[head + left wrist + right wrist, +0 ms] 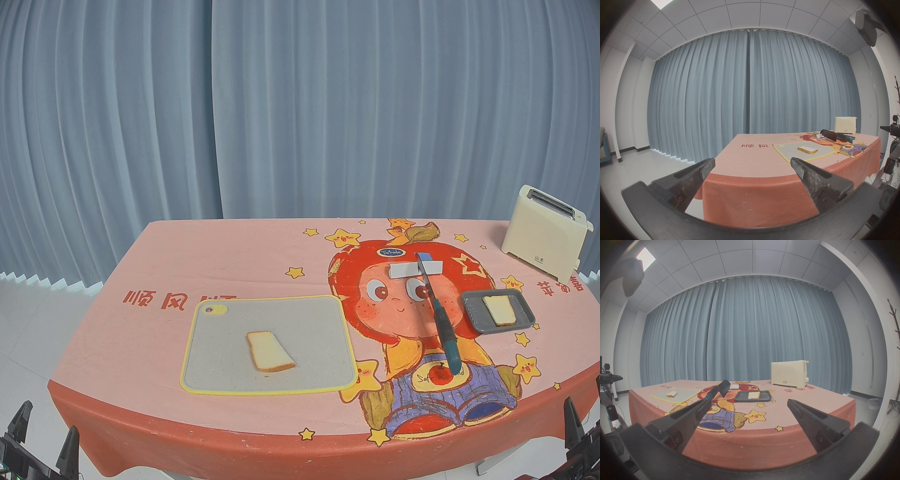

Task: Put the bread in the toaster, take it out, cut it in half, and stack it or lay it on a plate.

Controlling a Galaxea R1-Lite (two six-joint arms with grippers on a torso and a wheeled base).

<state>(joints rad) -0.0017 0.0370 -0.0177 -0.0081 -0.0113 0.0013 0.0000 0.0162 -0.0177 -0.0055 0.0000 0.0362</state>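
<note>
Board piece: a pale half slice of bread (269, 352) lay flat mid-way on the grey, yellow-rimmed cutting board (219, 350), at 7 o'clock on the pink cartoon-print bench (187, 262)
Plated piece: a second half slice (499, 309) lay in the dark grey rectangular plate (478, 315) at 3 o'clock
Toaster: the cream box-shaped toaster (545, 232) stood at 2 o'clock, close to the far right edge
Knife: the teal-handled knife (440, 312) rested between board and plate, its blade propped on a white block (400, 270)
Claws: the left claw (752, 162) and the right claw (749, 402) were both released and held nothing, off the near edge at 7 and 5 o'clock
Progress: toasting and cutting looked done, with one half plated; the board piece remained to be carried over
Room: bare cloth ringed the board; the knife lay across the straight path to the plate, which sat near the right edge
</note>
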